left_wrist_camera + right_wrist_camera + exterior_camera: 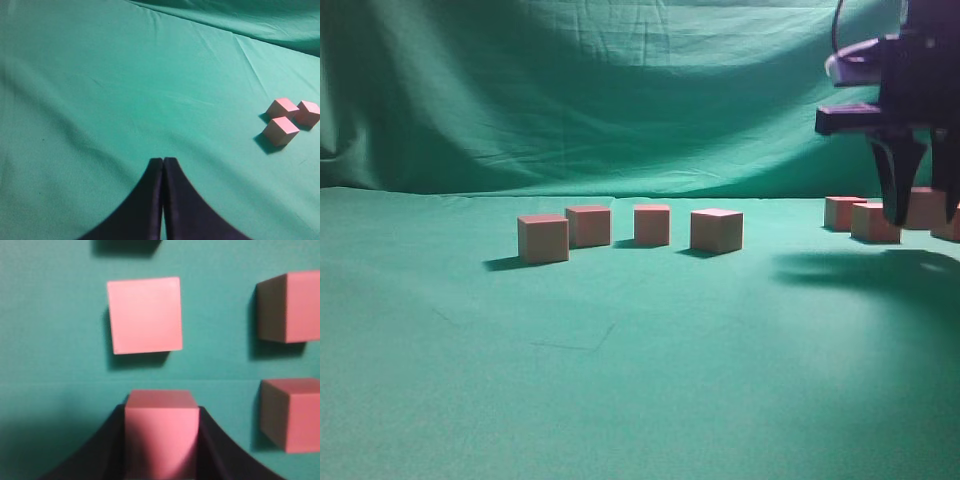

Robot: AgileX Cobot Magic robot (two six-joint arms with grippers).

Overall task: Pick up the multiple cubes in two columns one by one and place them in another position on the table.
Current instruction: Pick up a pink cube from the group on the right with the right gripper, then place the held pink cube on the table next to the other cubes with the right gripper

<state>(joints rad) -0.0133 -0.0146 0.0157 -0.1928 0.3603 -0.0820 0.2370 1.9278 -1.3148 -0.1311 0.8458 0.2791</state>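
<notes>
Right wrist view: the right gripper has its dark fingers pressed against both sides of one cube — the jaws are narrowed onto it.
Held cube: it sits between the fingers near the bottom edge of that view; whether it touches the table cannot be told.
Neighbours: another cube lies just beyond the held one, and two more stand to the right, all apart from one another.
Left wrist view: the left gripper has its two black fingers pressed together with nothing between them, above bare green cloth.
Far right of that view: three cubes cluster close together.
Exterior view: four cubes stand in a loose row mid-table, slightly apart.
Right edge of the table — the right gripper hangs down among a group of cubes in front of the green backdrop.
</notes>
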